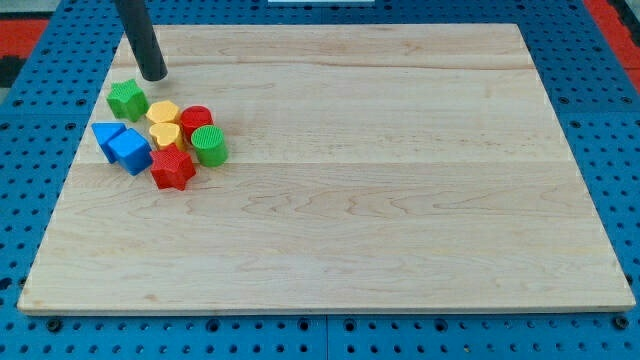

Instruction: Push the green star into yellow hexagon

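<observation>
Our blocks are all bunched near the left edge of the wooden board (400,200), in its upper-left part — the centre, the right side and the whole lower half lie open for sliding. The board sits on a blue pegboard surface (610,120) that shows past every edge.

No bins or trays hold anything; the blocks rest straight on the wood.

The green star (127,98) sits at the top-left of the cluster, close to the board's left edge. At about four o'clock from it, just beside it, is the yellow hexagon (163,112), with only a thin gap that we cannot be sure of. A yellow heart (165,133) touches the hexagon from below. A red cylinder (196,120) stands at three o'clock from the hexagon, and a green cylinder (209,145) just under that. A blue triangle (104,136) and a blue cube (131,150) sit at six o'clock from the star, and a red star (172,169) closes the bottom.

We have no jaws — only the rod. My tip (153,76) rests at roughly one o'clock from the green star, near it but apart, holding nothing.
</observation>
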Robot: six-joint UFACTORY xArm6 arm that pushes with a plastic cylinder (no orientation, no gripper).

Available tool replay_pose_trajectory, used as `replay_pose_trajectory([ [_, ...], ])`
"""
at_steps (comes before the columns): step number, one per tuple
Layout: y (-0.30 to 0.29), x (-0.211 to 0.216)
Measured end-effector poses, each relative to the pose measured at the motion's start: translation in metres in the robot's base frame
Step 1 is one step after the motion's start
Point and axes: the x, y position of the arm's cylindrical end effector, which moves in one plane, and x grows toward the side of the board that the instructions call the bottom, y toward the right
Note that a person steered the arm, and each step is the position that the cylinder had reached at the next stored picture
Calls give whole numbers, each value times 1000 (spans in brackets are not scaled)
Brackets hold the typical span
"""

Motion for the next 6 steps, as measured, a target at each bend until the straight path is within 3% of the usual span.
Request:
replay_pose_trajectory([
  [2, -46, 37],
  [3, -20, 67],
  [5, -10, 27],
  [6, -4, 71],
])
